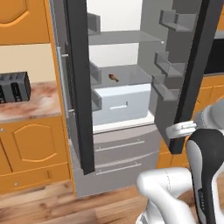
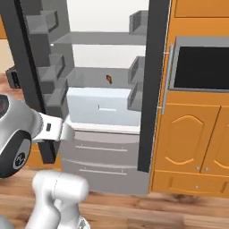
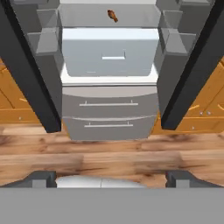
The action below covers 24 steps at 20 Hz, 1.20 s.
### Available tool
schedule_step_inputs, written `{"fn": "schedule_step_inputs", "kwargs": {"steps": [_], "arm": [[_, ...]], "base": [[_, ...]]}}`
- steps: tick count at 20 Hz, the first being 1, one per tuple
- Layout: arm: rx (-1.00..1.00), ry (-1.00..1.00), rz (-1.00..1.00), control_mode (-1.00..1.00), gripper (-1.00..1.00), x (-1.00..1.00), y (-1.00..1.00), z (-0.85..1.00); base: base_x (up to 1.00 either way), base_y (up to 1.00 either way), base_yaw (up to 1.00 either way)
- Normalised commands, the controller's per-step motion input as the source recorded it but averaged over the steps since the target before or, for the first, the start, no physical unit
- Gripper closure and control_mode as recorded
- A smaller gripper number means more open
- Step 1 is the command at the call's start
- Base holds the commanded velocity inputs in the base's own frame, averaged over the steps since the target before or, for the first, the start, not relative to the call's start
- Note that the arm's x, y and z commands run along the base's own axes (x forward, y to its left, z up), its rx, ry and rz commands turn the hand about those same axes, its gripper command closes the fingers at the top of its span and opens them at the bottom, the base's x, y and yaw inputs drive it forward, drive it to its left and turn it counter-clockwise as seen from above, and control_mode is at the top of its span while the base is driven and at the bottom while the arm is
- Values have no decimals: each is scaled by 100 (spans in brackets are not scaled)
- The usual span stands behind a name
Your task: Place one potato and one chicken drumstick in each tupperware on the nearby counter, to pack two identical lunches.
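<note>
Inside the open fridge [image 1: 122,105], on the grey shelf [image 1: 127,75] right above the pale drawer [image 1: 120,104], one chicken drumstick [image 1: 113,78] is sitting by itself, small and reddish-brown with the fat end tapering off to a thin bone. I'm guessing it's going to be light and fairly stiff, maybe a bit slick on the skin, so the meaty end is looking like the place to pinch it (the bone end is so thin it'd probably pivot or slip out). The gripper [image 3: 112,177] is hanging back well clear of the fridge, jaws standing wide apart and holding nothing, with its camera looking straight in between the two dark doors [image 3: 26,70]. The shelf is looking flat and bare around the drumstick, so there's room to come down on it, though the door bins [image 2: 49,67] on both sides are narrowing the way in, and the shelf above is limiting how high the hand can be coming in from. Off to the left the pinkish marbled surface [image 1: 30,103] is carrying a black toaster [image 1: 14,86] over orange cabinets [image 1: 30,144]; I'm not seeing any tupperware or potatoes from here. Below the fridge compartment two grey freezer drawers [image 3: 109,116] are sitting shut, and the wood floor [image 3: 109,153] is running out in front. Packing is looking like it's barely started, judging by this.
</note>
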Motion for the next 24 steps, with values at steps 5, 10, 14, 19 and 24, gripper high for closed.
{"fn": "schedule_step_inputs", "kwargs": {"steps": [5,10,14,19,24], "arm": [[0,0,0,100,-100,0,0,0],[0,0,0,100,-100,0,0,0],[0,0,0,100,-100,0,0,0],[0,0,0,100,-100,0,0,0],[0,0,0,100,-100,0,0,0]], "base": [[93,-4,0],[74,-27,0],[51,-49,0],[48,-26,0],[72,0,0]]}}
